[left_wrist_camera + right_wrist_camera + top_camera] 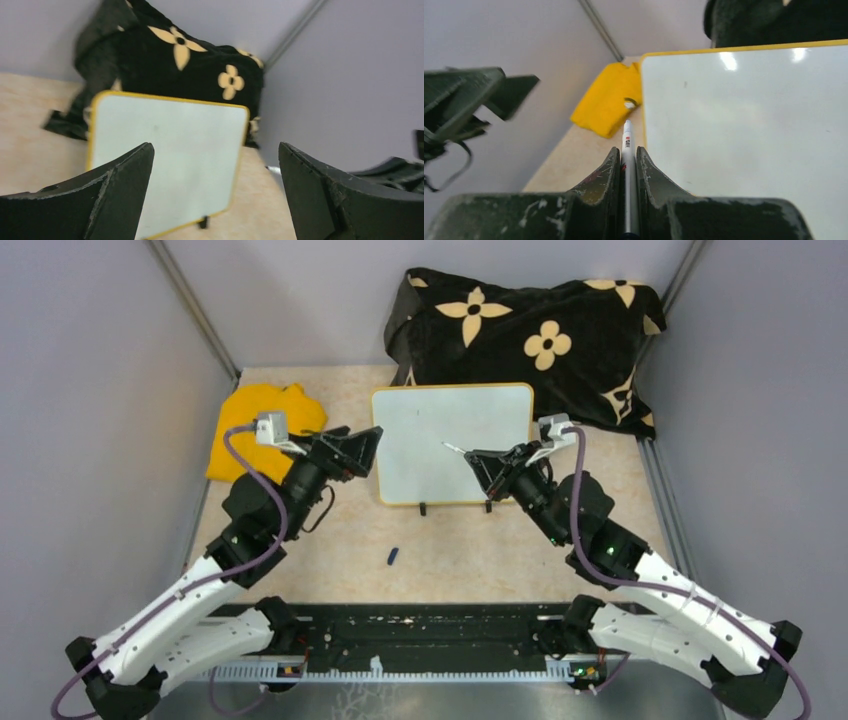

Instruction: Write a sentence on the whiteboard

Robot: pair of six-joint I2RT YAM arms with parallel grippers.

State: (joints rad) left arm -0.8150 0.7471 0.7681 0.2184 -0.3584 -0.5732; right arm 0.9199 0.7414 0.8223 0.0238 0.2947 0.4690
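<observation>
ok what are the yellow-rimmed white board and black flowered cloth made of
The yellow-rimmed white board: smooth, glossy, perhaps coated plastic; light glints on it. The black flowered cloth: soft plush fabric, perhaps fleece; it slumps in folds.

Your beige worktop (pixel 480 550) carries the whiteboard (pixel 420 440) at centre, a yellow cloth (pixel 255 420) left of it, a black flowered cloth (pixel 520 330) behind, a small blue piece (pixel 394 556) in front.

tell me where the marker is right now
In the top view the marker sits clamped in the right gripper, its tip over the middle of the whiteboard, reaching in from the board's right side.
</observation>
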